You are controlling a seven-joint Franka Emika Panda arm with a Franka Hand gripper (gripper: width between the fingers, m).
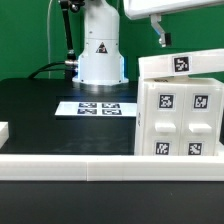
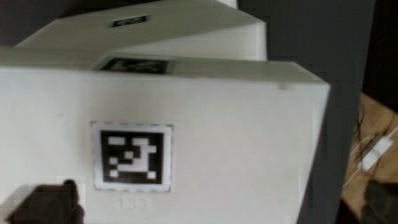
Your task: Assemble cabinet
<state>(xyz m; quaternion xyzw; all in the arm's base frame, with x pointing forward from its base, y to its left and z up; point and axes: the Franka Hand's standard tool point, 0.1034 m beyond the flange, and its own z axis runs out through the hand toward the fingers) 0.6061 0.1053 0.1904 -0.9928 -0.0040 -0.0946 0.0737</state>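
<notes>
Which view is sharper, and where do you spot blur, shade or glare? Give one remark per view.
Exterior view: the sharper one; the cabinet is evenly lit, its tags have clear edges, and the black table shows no strong glare. Wrist view: a soft close-up; the tag has fuzzy edges, and the upper faces look greyer than the front.

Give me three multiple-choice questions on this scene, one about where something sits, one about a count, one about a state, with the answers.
1. In the exterior view, the cabinet stands on which side?
A) left
B) right
C) centre

2. How many tags show on its panelled face?
A) two
B) four
C) six

3. The pincer is:
A) clamped on the cabinet
B) inside the cabinet
C) hanging above the cabinet, clear of it

Answers:
1. B, it fills the exterior view's right.
2. B, one tag sits on each small panel.
3. C, a gap shows beneath its tips.
</notes>
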